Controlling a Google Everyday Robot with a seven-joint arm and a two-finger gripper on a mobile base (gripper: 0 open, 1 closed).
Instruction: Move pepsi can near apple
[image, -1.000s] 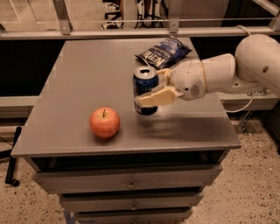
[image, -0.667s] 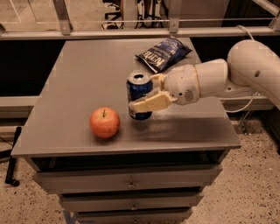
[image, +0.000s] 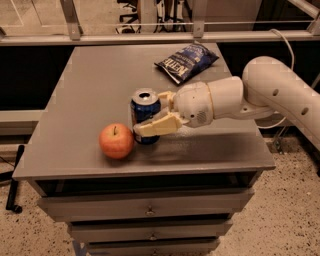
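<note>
Pepsi can (image: 144, 107) stands upright just beside the apple (image: 116, 141), near the front edge of the grey cabinet top (image: 90, 95), being released at mid-height by my gripper (image: 149, 115). I judge it light and rigid but thin-walled and slick, so a moderate squeeze across the body's middle suits; harder pressure would dent it.

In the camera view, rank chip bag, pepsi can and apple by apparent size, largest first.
1. chip bag
2. pepsi can and apple: too alike to rank
The gripper is releasing the can, beside the apple.
</note>
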